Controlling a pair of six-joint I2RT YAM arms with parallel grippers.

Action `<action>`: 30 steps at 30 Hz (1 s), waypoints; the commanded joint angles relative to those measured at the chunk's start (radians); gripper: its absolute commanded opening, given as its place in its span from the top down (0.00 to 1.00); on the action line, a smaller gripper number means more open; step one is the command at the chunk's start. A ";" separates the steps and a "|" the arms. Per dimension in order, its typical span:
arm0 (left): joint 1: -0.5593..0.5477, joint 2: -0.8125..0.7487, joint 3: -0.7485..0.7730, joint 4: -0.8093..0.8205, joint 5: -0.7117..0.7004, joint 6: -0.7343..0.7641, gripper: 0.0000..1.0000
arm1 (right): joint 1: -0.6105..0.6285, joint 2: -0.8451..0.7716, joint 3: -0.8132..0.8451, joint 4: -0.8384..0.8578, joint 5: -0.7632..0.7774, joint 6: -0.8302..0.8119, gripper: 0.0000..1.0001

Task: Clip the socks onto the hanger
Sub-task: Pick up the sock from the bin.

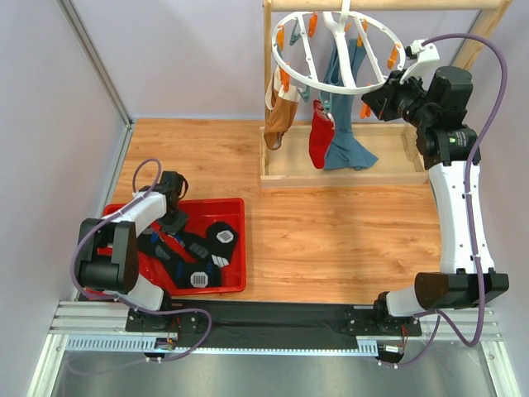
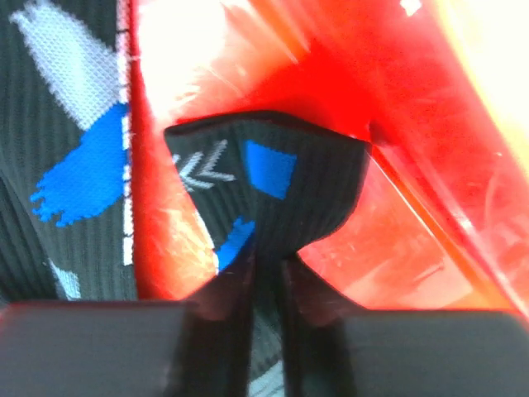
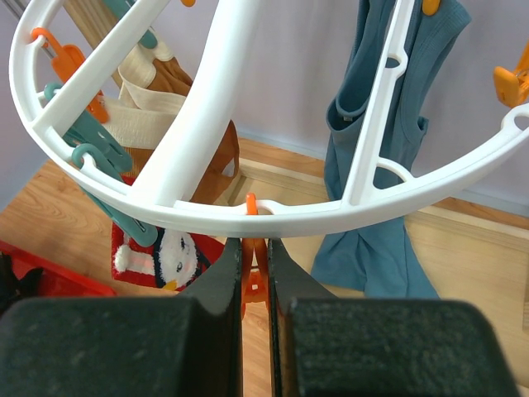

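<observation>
Socks lay heaped in the red bin at the bench's near-left corner, dark ones with white and blue patches. Down among them, the left gripper gripped the folded edge of one dark sock. Toward the far-right corner, the right gripper was clamped on an orange clip under the hanger rim. A red sock, a teal garment and a brown one hung over the wooden tray.
</observation>
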 commanded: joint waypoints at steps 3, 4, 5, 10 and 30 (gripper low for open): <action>0.012 -0.103 -0.071 0.033 -0.002 -0.003 1.00 | 0.006 -0.016 0.026 -0.013 -0.006 0.005 1.00; 0.012 -0.136 -0.068 0.017 0.000 0.016 1.00 | 0.008 -0.016 0.026 -0.013 -0.006 0.004 1.00; 0.009 -0.171 -0.060 -0.001 0.000 0.034 1.00 | 0.006 -0.016 0.024 -0.013 -0.006 0.004 1.00; -0.204 -0.448 0.092 -0.104 -0.095 0.200 1.00 | 0.006 -0.016 0.024 -0.013 -0.009 0.008 1.00; -0.745 -0.204 0.593 0.499 0.397 0.619 1.00 | 0.008 -0.036 0.021 0.039 -0.064 0.160 1.00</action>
